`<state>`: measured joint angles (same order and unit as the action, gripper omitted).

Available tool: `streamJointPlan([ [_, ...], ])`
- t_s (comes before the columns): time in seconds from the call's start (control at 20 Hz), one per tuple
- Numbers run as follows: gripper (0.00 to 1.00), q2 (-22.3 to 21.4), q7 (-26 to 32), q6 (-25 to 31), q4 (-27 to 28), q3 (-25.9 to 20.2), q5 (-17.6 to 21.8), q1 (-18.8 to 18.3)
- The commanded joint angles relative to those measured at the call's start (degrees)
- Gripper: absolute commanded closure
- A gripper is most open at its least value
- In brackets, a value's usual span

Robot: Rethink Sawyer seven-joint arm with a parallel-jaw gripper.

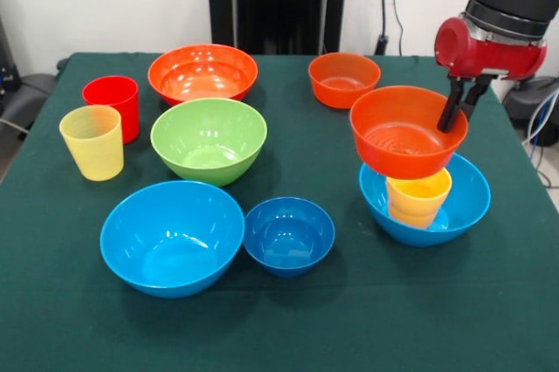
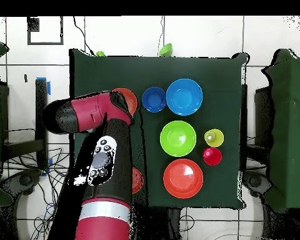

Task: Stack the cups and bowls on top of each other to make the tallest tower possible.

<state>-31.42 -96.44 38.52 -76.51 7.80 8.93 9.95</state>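
From the front view I have the gripper clamped on the right rim of a small orange bowl, one finger inside and one outside the wall, and the bowl sits on or just above the yellow-orange nested cups that stand in the light-blue base bowl at the table's right side; I cannot tell whether it already rests on the cups. The bowl looks tilted slightly toward the camera, so I judge the job now is to level it and centre it over the cups before I let go, then lift straight up so the inner finger does not drag the rim. The other pieces wait well apart: red cup, pale yellow cup, green bowl, large orange bowl, another small orange bowl, second light-blue bowl and dark-blue bowl. In the overhead view the arm covers the tower and the gripper, so alignment must be judged from the front.
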Motion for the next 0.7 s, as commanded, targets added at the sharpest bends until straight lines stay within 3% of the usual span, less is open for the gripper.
streamJointPlan([
  [0.05, 1.0, 1.76, -4.7, 3.29, 0.45, -4.83, -0.51, 0.12],
  [0.7, 1.0, 2.51, -5.48, 2.46, 1.96, -5.29, -1.37, 0.11],
])
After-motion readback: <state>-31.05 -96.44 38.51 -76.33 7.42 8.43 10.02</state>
